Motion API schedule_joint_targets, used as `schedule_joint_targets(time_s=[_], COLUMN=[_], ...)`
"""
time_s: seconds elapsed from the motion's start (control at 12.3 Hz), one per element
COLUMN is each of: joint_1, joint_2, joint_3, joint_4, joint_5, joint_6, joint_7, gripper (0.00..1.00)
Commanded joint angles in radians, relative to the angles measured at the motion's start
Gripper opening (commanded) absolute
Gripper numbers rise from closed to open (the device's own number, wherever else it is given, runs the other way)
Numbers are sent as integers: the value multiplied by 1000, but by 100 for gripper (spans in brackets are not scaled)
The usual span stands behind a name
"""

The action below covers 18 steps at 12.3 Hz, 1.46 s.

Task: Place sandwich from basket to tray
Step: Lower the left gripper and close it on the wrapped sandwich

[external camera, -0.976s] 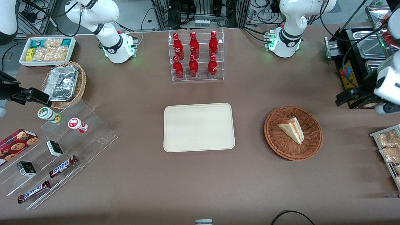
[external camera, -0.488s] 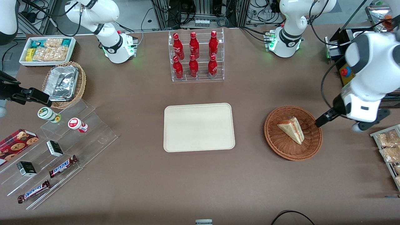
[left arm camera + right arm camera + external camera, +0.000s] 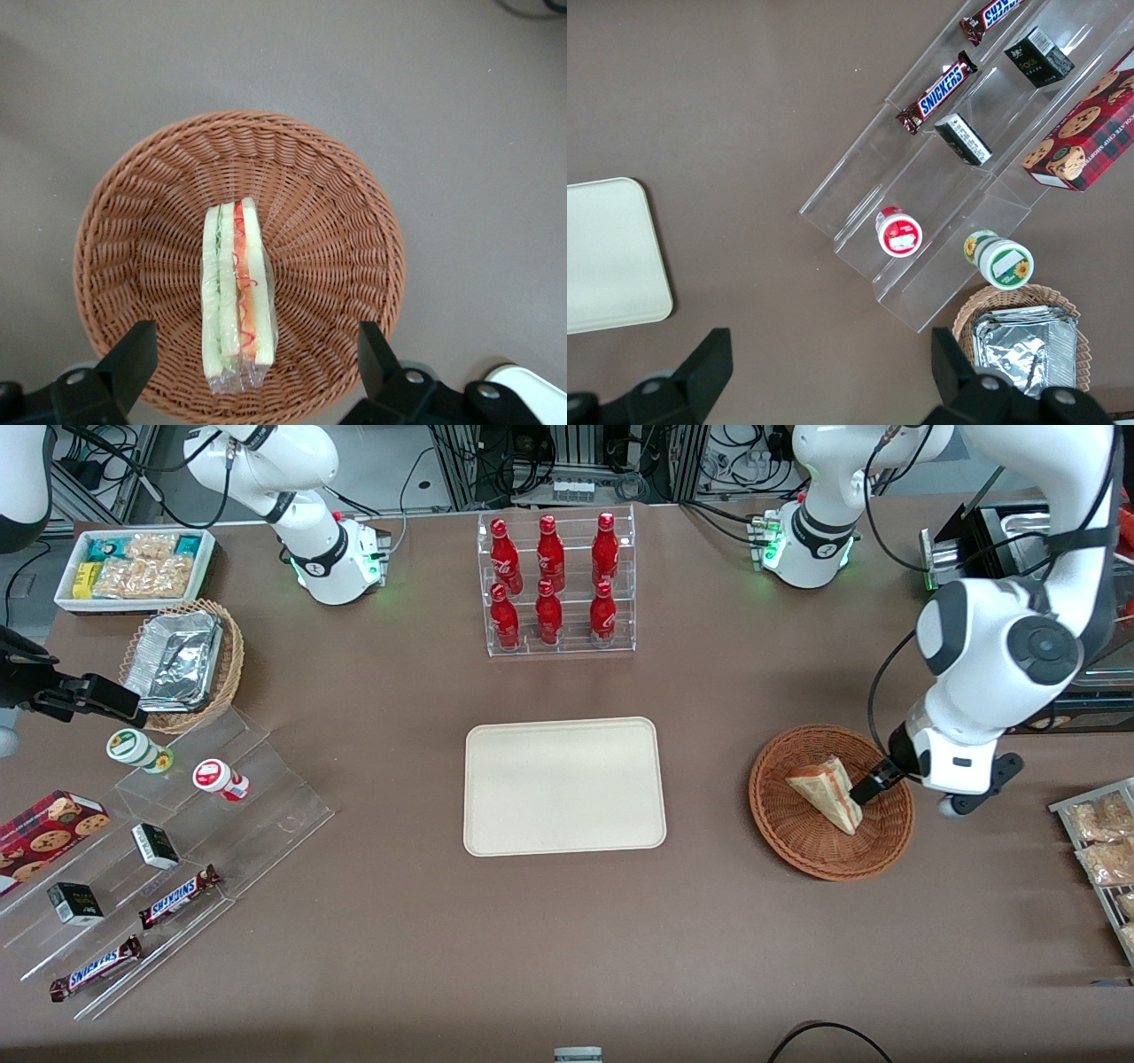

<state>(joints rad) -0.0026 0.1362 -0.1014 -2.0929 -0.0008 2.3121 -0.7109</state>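
The sandwich (image 3: 824,790), a wedge wrapped in clear film, lies in the round reddish-brown basket (image 3: 797,841) toward the working arm's end of the table. The cream tray (image 3: 564,786) sits bare at the table's middle, apart from the basket. My left gripper (image 3: 864,788) hangs over the basket, well above the sandwich. In the left wrist view the gripper (image 3: 255,359) is open wide, its two black fingers (image 3: 133,363) straddling one end of the sandwich (image 3: 235,283) without touching it. The basket's rim (image 3: 354,177) rings the sandwich. The tray's corner also shows in the right wrist view (image 3: 611,257).
A clear rack of red bottles (image 3: 554,584) stands farther from the front camera than the tray. A stepped acrylic shelf with snacks (image 3: 177,850), a tan basket of foil containers (image 3: 182,664) and a white snack box (image 3: 133,567) lie toward the parked arm's end. Snack packets (image 3: 1103,850) lie beside the basket.
My left arm has swung in from the working arm's end of the table, and the gripper now hangs over the basket and sandwich. The sandwich, basket and tray have not moved.
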Motion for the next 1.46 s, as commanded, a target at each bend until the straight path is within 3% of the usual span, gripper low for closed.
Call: schedule_joint_targets(time_s=[0.0, 1.38], joint_1=[-4, -7], joint_2=[19, 157], joint_3=[-9, -27], joint_4=[-36, -95], joint_5=[13, 18], joint_6=[68, 173], joint_7=[-50, -99], gripper=[100, 100])
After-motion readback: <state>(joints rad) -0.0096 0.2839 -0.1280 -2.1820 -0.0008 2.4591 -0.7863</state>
